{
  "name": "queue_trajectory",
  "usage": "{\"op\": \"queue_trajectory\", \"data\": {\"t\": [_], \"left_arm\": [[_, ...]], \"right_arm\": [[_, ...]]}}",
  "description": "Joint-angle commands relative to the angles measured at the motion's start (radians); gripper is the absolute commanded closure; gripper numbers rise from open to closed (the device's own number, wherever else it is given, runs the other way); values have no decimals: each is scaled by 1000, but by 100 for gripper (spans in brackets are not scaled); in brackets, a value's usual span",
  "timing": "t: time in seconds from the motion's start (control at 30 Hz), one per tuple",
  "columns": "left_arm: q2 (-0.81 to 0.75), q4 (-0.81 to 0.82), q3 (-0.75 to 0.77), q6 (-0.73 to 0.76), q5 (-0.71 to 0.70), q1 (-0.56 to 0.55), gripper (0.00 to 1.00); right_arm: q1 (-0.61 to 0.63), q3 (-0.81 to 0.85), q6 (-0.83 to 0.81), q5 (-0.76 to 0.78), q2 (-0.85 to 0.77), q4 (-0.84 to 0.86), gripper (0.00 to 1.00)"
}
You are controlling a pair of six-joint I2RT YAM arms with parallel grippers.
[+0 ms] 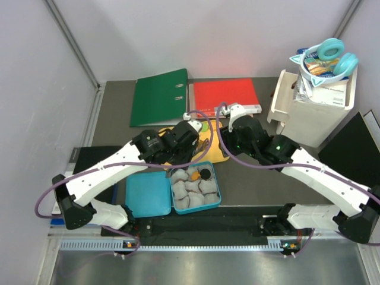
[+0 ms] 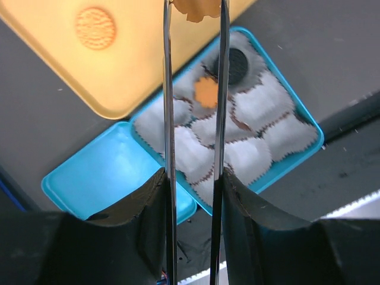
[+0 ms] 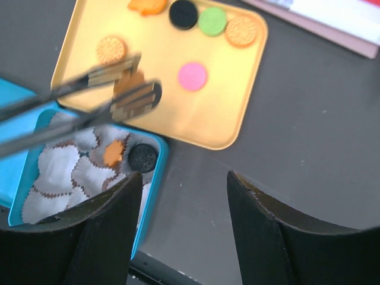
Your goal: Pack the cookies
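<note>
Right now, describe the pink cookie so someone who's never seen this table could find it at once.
Start at the yellow tray just beyond the blue tin. A row of cookies lines its far edge; the pink cookie sits apart from them, nearer the tray's middle. It is the only pink one, plain and smooth.

Light brown cookie point(image 2: 193, 10) in left gripper point(image 2: 195, 3)

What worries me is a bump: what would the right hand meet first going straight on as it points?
The right hand would probably meet the near edge of the yellow tray, or the dark table just short of it; depth is unclear. The blue box lies aside.
</note>
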Motion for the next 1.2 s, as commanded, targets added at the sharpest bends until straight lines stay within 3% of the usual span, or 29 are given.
{"op": "queue_trajectory", "data": {"t": [0.0, 0.27, 0.83, 1.17], "left_arm": [[-32, -3, 9, -4, 59, -93, 76], [-18, -37, -35, -67, 57, -255, 78], [-105, -31, -192, -164, 85, -293, 76], [-96, -20, -196, -145, 62, -295, 71]], "right_arm": [[-27, 85, 7, 113, -71, 52, 41], [-49, 80, 31, 142, -91, 38, 41], [-49, 53, 51, 136, -96, 30, 41], [-49, 41, 62, 128, -93, 38, 41]]}}
